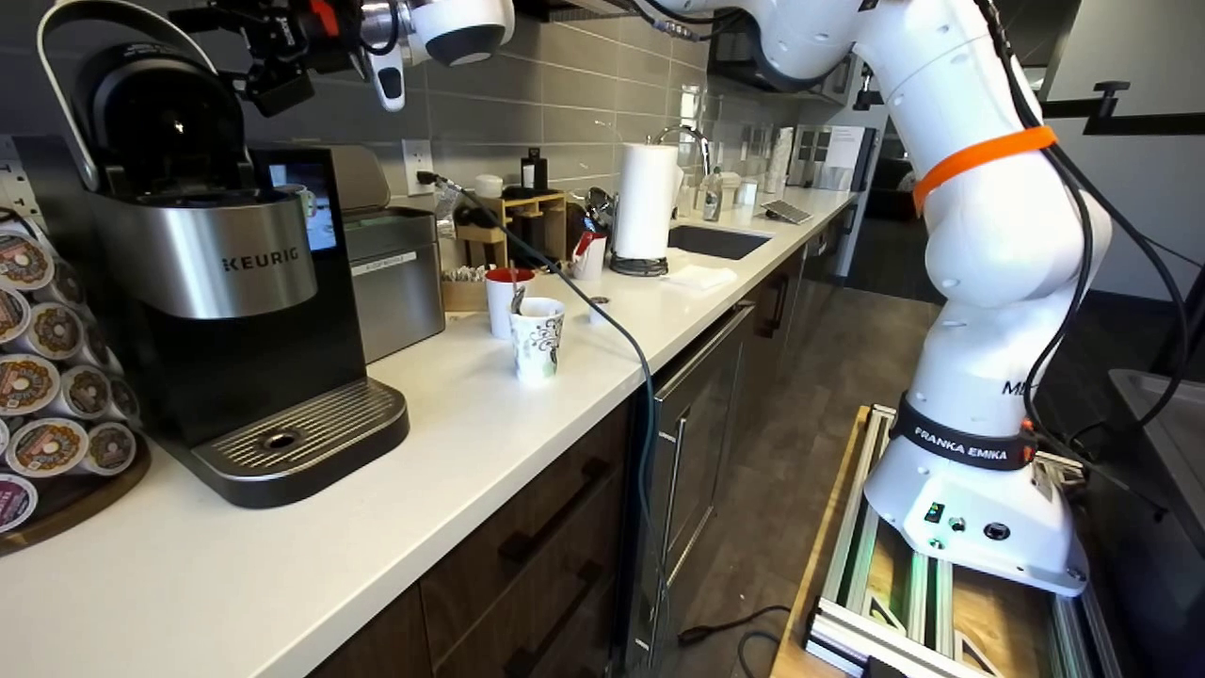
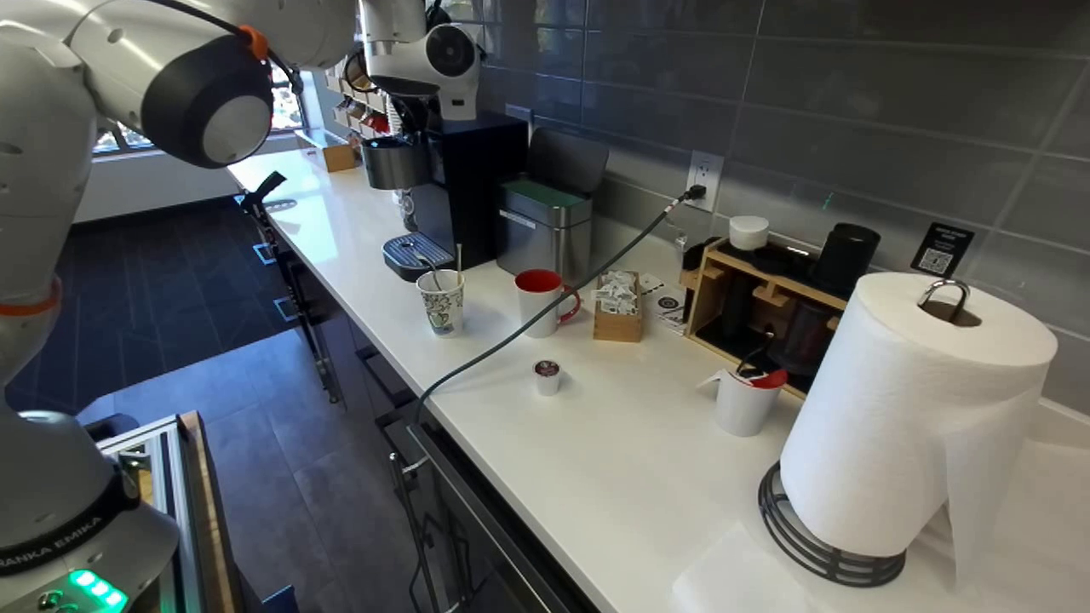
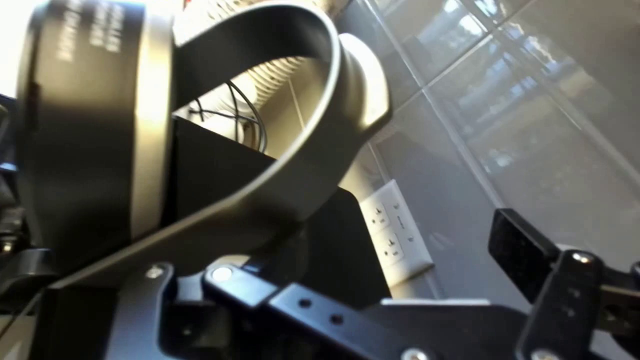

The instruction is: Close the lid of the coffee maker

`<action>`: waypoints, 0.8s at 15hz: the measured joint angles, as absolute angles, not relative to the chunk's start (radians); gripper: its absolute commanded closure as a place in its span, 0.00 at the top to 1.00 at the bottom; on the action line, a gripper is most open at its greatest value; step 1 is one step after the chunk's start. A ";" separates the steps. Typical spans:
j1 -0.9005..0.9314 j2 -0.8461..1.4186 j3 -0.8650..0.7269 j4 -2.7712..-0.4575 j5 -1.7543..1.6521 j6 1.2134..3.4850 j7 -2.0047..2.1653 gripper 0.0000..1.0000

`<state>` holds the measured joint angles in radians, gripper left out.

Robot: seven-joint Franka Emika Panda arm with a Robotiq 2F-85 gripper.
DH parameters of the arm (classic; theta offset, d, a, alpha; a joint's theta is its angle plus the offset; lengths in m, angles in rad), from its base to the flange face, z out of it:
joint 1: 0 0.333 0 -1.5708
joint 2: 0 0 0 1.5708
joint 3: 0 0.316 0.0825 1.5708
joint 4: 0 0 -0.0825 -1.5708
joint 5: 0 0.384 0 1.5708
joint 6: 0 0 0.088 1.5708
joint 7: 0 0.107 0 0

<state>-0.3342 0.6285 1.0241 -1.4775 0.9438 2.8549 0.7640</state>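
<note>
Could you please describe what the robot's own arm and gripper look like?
The glossy white, rounded, jointed arm has a bright orange band, black cables running along it, and a black base collar marked FRANKA EMIKA in white. The black, angular two-finger gripper shows hinged links with silver-coloured screws and flat black finger pads.

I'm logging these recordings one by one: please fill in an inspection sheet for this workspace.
Surface: white countertop.
Job's things: large black-and-silver coffee maker; its glossy black domed lid raised open.
Clutter: patterned white paper cup, red-lined white mug, small white coffee pod.
Jaws: spread open near the lid's curved silver handle; contact unclear.
Cables: dark cable from a white wall outlet over the countertop's front edge.
Surroundings: gray tiled wall, white paper towel roll.
</note>
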 measured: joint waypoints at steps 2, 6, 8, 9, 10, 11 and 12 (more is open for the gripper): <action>-0.310 0.630 1.026 -1.472 0.944 2.982 0.745 1.00; -0.291 0.639 1.027 -1.466 0.943 3.058 0.718 1.00; -0.291 0.650 1.035 -1.464 0.943 3.057 0.715 1.00; -0.292 0.661 1.046 -1.460 0.943 3.055 0.706 1.00; -0.294 0.679 1.066 -1.449 0.943 3.051 0.683 1.00; -0.298 0.699 1.087 -1.435 0.943 3.043 0.656 1.00; -0.302 0.722 1.108 -1.417 0.943 3.031 0.623 1.00</action>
